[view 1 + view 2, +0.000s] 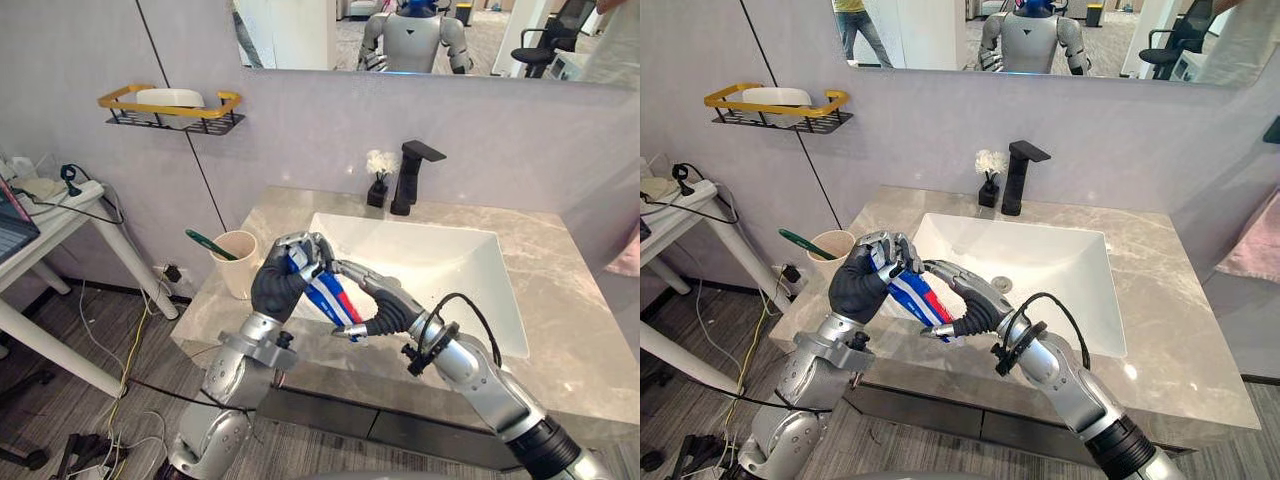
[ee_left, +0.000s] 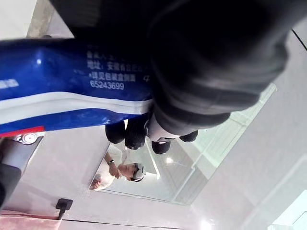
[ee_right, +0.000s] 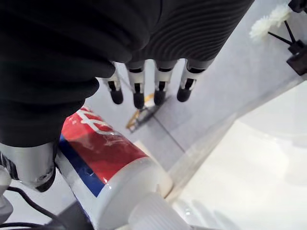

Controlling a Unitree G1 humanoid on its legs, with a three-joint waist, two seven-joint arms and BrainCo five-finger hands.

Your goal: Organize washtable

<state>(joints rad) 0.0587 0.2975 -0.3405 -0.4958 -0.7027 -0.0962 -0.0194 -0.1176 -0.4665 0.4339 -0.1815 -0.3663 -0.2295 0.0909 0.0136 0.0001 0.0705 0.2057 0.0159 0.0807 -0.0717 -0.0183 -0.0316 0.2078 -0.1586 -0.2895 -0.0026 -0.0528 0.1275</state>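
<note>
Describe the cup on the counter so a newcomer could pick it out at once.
Find the grey marble counter with the white sink; the cup stands left of the sink, near the counter's left edge. It sits beside the left hand gripping the toothpaste tube, and is beige and open-topped, with a green toothbrush leaning out.

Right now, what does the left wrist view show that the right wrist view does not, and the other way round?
Left wrist view: the blue printed part of the tube under the left hand, and a mirror reflecting a person.
Right wrist view: the cap at the tube's white end, the right hand, and a flower by the wall.
Both: the same tube, seen from close.
</note>
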